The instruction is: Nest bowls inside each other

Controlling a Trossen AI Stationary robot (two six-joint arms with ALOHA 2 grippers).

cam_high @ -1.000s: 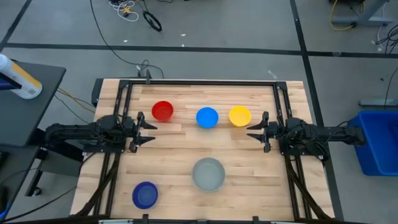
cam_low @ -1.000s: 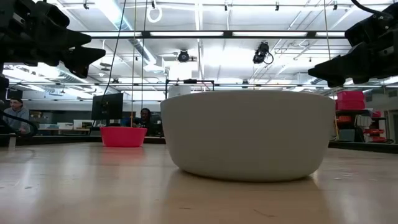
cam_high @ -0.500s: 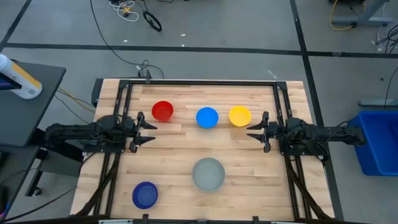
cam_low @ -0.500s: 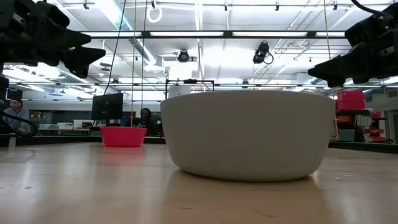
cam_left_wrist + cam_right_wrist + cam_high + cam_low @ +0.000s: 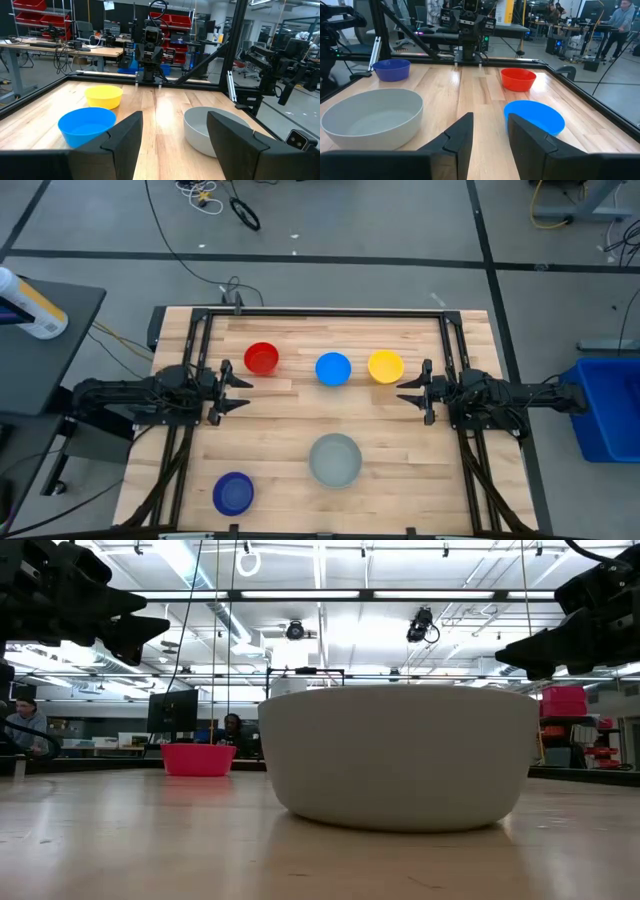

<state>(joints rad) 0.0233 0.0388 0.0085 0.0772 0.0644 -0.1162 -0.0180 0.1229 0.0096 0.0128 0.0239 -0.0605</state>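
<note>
The high view looks straight down on the whole counter (image 5: 400, 450) and the floor around it. The low view sits at counter height, very close to the grey bowl (image 5: 398, 755), facing the room behind. Each wrist view looks level across the counter toward the opposite arm. All four views share the grey bowl; both wrist views share the light blue bowl (image 5: 86, 125).

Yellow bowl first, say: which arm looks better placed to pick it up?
Probably the right. The yellow bowl sits just ahead of the right gripper, whose jaws are open and empty; the left gripper is across the table, near the red bowl.
</note>
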